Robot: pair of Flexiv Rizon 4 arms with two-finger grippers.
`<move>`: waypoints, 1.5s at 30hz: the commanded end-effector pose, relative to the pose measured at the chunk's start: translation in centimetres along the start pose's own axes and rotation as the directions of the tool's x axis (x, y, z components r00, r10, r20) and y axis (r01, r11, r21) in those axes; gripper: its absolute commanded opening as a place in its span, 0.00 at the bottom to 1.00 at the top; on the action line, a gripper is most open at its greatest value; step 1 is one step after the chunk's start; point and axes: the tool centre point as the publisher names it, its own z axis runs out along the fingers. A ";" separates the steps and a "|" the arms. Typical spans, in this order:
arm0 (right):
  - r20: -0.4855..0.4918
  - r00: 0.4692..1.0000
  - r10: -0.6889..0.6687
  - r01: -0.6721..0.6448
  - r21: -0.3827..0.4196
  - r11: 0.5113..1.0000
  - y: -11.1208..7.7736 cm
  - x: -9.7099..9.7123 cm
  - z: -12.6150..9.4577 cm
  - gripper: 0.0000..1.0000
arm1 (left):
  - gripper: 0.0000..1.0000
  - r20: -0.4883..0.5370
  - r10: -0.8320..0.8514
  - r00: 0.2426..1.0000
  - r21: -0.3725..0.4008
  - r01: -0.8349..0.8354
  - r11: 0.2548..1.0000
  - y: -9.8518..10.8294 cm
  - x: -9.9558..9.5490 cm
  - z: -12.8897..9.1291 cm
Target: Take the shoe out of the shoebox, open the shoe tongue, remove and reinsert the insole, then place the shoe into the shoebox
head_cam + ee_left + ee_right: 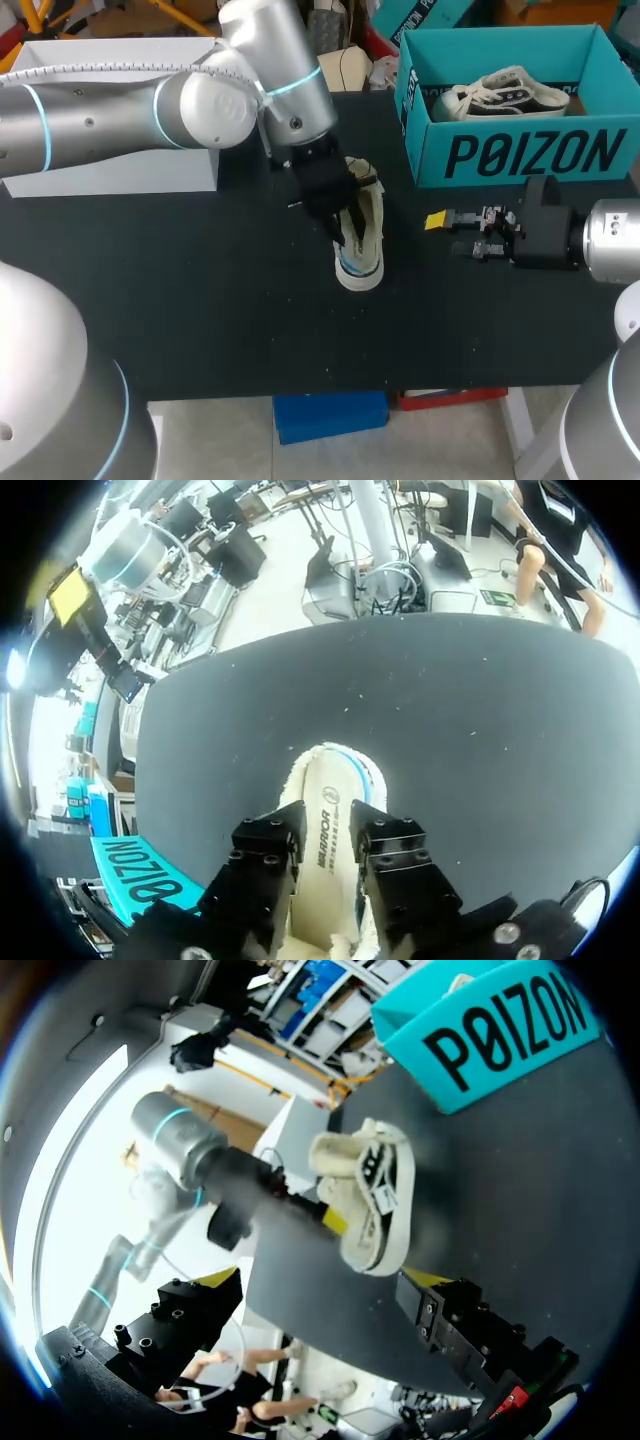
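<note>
shoe (362, 268): middle of my table (200, 300), under my left gripper (348, 240).
left gripper: down in the shoe; partly open; I cannot tell its grip, or if it is closing.
right gripper (320, 1280): open, empty.

Wide flat black table top (200, 310), tiny pale specks lay scattered on it, plain white box with flat sides (120, 170) sat on its far left part, touching the top.

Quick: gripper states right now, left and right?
Left gripper: at the shoe; partly open; closing or not cannot be told.
Right gripper: open, holding nothing.
</note>
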 end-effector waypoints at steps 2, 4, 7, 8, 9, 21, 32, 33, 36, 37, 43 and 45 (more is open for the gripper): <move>0.002 1.000 0.001 -0.001 0.002 1.000 0.1 0.1 0.1 1.00 | 0.00 -0.043 0.005 0.999 -0.008 -0.005 1.000 -0.7 -0.2 -0.3; 0.002 1.000 0.001 -0.001 0.002 1.000 0.1 0.1 0.1 1.00 | 0.00 -0.064 0.004 0.998 -0.009 -0.004 1.000 -0.7 0.1 -0.2; 0.002 1.000 0.001 -0.001 0.002 1.000 0.1 0.1 0.1 1.00 | 0.00 -0.098 0.007 0.995 -0.011 -0.008 1.000 -0.7 0.5 0.0; 0.002 1.000 0.001 -0.001 0.002 1.000 0.1 0.1 0.1 1.00 | 0.00 -0.107 0.007 0.994 -0.013 -0.009 1.000 -0.7 0.6 0.1; 0.002 1.000 0.001 -0.001 0.002 1.000 0.1 0.1 0.1 1.00 | 0.00 -0.112 0.008 0.994 -0.014 -0.010 1.000 -0.6 0.7 0.2; 0.002 1.000 0.001 -0.001 0.002 1.000 0.1 0.1 0.1 1.00 | 0.00 -0.138 0.057 0.989 -0.068 -0.067 0.995 0.4 0.7 2.0; 0.002 1.000 0.001 -0.001 0.002 1.000 0.1 0.1 0.1 1.00 | 0.00 -0.193 0.061 0.979 -0.054 -0.073 0.996 1.5 1.6 3.4; 0.002 1.000 0.001 -0.001 0.002 1.000 0.1 0.1 0.1 1.00 | 0.00 -0.198 0.061 0.978 -0.053 -0.073 0.996 1.6 1.7 3.6; 0.002 1.000 0.001 -0.001 0.002 1.000 0.1 0.1 0.1 1.00 | 0.00 -0.208 0.063 0.976 -0.047 -0.074 0.996 1.8 2.0 4.2; 0.002 1.000 0.001 -0.001 0.002 1.000 0.1 0.1 0.1 1.00 | 0.00 -0.209 0.064 0.976 -0.045 -0.075 0.996 1.9 2.0 4.4; 0.002 1.000 0.001 -0.001 0.002 1.000 0.1 0.1 0.1 1.00 | 0.00 -0.192 0.083 0.978 -0.057 -0.096 0.994 1.9 1.6 4.0; 0.002 1.000 0.001 -0.001 0.002 1.000 0.1 0.1 0.1 1.00 | 0.00 -0.190 0.086 0.978 -0.058 -0.099 0.993 1.9 1.5 3.9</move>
